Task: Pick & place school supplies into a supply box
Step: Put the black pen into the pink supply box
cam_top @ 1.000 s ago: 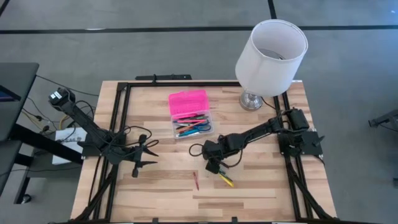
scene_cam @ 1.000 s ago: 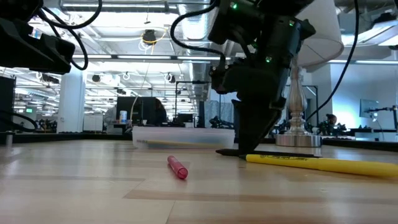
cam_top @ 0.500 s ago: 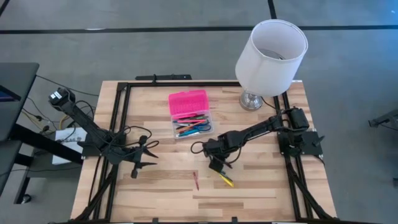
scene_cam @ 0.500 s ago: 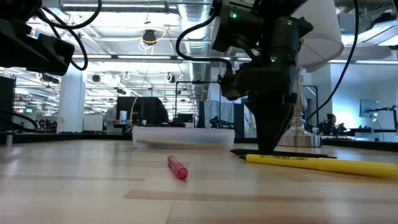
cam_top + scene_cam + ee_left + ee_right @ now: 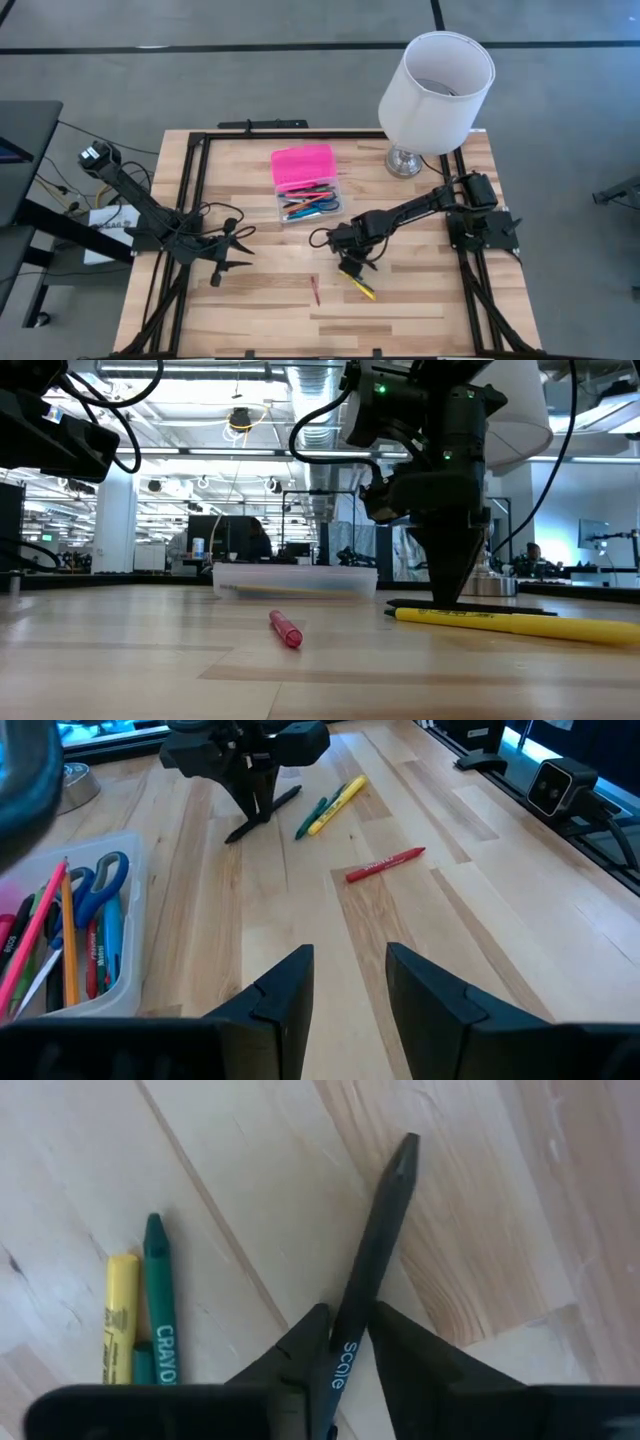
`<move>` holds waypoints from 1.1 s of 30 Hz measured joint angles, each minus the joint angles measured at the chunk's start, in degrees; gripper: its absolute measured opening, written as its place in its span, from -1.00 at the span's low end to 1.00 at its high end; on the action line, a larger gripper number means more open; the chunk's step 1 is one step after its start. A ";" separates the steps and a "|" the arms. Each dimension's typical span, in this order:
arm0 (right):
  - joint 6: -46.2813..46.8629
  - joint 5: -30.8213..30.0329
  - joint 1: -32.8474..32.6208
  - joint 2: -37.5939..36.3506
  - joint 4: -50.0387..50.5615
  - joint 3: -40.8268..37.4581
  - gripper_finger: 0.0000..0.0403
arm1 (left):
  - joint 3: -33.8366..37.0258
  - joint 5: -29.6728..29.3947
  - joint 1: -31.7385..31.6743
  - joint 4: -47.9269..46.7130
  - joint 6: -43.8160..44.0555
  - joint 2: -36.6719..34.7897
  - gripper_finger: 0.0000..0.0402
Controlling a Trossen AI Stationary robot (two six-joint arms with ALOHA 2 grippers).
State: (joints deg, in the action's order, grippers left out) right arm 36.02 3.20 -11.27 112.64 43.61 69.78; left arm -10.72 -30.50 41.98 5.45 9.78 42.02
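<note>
Right gripper (image 5: 340, 1342): jaws grasping black pen (image 5: 375, 1240) flat on counter (image 5: 420, 310), beside yellow marker (image 5: 336, 804). Left gripper (image 5: 345, 982): jaws released, idle; red crayon (image 5: 285, 629) loose.

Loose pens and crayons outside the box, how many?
5: black pen between the right claw's fingers, two green ones and yellow one beside it, red crayon apart. More may hide under the claw.
</note>
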 joint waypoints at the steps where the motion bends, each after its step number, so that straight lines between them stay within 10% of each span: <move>1: -0.12 0.00 0.00 0.00 0.20 0.00 -0.68 | 0.00 0.00 -0.02 -0.02 0.03 0.00 -0.39; 9: -3.57 -0.48 -0.42 -0.02 0.50 0.00 -0.96 | 0.00 -0.01 -0.02 -0.02 0.07 0.00 -0.39; 33: -15.09 -11.33 -4.55 0.12 0.25 1.06 -0.95 | 0.00 -0.27 -0.01 -0.61 0.62 0.00 -0.39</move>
State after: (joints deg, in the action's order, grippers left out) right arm 20.92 -8.13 -15.82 112.76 43.86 70.84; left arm -10.72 -30.76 41.96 4.84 10.39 42.02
